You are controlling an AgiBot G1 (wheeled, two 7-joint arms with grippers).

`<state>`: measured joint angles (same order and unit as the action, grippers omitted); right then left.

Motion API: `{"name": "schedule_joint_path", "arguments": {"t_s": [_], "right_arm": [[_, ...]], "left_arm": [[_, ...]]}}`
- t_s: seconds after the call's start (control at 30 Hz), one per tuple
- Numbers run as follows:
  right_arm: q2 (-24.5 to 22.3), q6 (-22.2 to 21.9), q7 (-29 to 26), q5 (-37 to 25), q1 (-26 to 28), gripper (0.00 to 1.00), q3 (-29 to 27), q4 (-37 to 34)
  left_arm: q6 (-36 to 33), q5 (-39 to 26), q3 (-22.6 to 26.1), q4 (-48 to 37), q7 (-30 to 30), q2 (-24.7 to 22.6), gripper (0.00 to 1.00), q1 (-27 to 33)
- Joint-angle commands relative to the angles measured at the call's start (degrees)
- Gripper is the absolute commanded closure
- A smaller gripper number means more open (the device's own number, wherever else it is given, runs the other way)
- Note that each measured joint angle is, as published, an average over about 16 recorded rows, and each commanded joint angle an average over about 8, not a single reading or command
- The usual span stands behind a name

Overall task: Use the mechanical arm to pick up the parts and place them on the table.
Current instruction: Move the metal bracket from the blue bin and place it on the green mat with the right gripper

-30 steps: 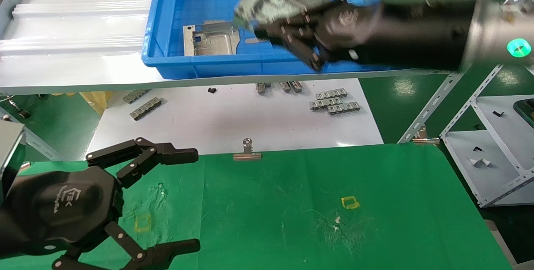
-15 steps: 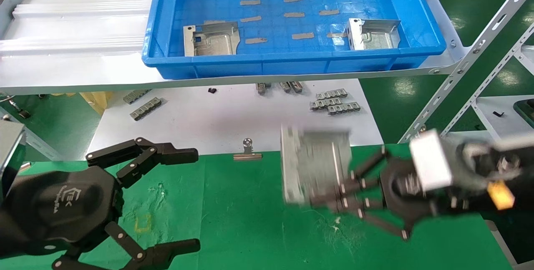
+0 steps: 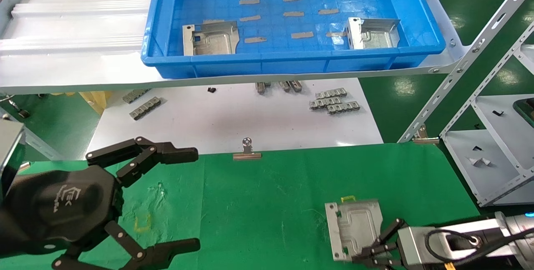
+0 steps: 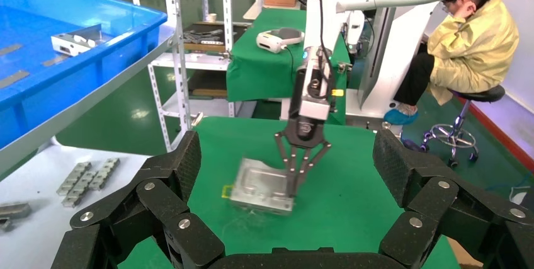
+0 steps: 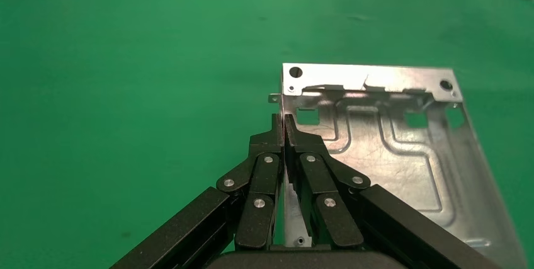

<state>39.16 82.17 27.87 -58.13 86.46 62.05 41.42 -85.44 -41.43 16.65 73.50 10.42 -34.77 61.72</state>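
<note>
The left end effector (image 3: 164, 197) hovers released over the green bench (image 3: 267, 203). To its right, the right end effector (image 3: 367, 255) pinches the edge of a silver part (image 3: 354, 228) held just above the bench, over a yellow square outline (image 3: 348, 198).

You get bright, even overhead light. Glare streaks the blue tray (image 3: 292, 59) floor and spots the glossy green floor (image 3: 406, 86). Shadows on the bench (image 3: 271, 203) stay soft, and the left wrist view shows slight motion blur on the right gripper and its part.
</note>
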Motion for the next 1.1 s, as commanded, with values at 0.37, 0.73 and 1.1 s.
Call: {"name": "schedule_joint_path", "arguments": {"t_s": [0.37,0.73,1.1], "right_arm": [[5.10,-1.69,8.15,-0.27,-0.42,1.00,-0.43,-11.70],[9.21,1.74,13.44,-2.03,3.20,1.00,0.32,-24.98],[12.92,2.66,17.73,-2.04,3.57,0.63,0.31,-33.50]], "left_arm": [[0.02,0.03,0.04,0.00,-0.02,0.02,0.00,0.01],[0.04,0.06,0.08,0.00,-0.04,0.03,0.00,0.02],[0.05,0.08,0.12,0.00,-0.06,0.05,0.00,0.03]]}}
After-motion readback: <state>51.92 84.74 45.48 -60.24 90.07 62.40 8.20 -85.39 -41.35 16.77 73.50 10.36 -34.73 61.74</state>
